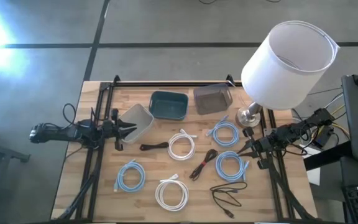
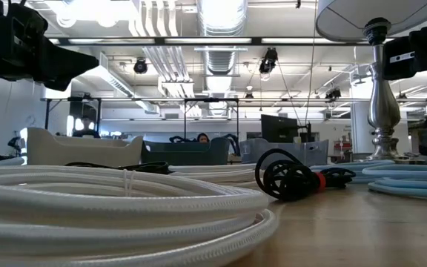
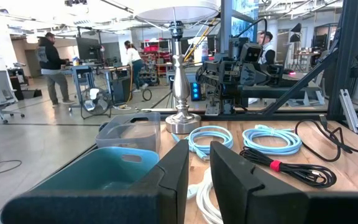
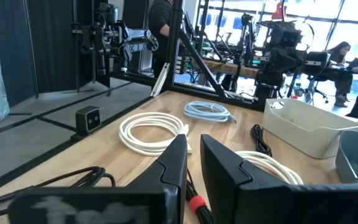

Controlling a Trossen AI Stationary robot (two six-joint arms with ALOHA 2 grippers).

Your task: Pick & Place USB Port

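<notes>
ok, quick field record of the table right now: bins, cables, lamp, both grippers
bins: white bin, teal bin, grey bin, in a row along the far side
white cables: two coils
blue cables: three coils, one on the left, two on the right
black cables: three, one with a red band
lamp: white shade, silver base at far right
left gripper: by the white bin, holding nothing
right gripper: between the right blue coils, holding nothing

I scanned every view for lettering and found nothing I could read; no label, brand, number or sign was legible on anything there.
</notes>
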